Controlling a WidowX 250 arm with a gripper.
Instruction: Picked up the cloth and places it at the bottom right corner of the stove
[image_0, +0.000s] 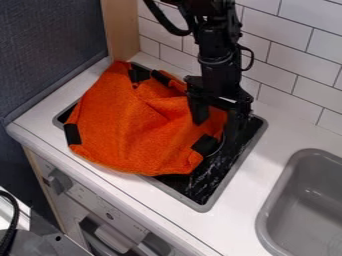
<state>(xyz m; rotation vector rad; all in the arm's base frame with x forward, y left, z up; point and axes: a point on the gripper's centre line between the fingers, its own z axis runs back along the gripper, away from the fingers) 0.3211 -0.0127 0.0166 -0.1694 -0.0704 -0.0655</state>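
From my station, I see the black gripper (216, 121) parted over the orange cloth's (133, 127) right side. The cloth lies rumpled across the stove's (215, 181) left and middle, mostly left of the gripper in view.

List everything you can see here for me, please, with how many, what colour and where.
Cloth: one, orange with black patches, spread over much of the stove top
Stove top: one, black with a grey rim, set in the counter
Counter: one, white, around the stove top and sink
Sink: one, grey, lower right
Wall tiles: many, white, behind the counter
Wooden panel: one, light brown, top left
Dark panel: one, blue-grey, far left
Knobs: at least two, grey, on the front below the counter
Cable: one, black, lower left edge
Robot arm: one, black, from the top edge
Gripper: one, black, over the cloth's right side
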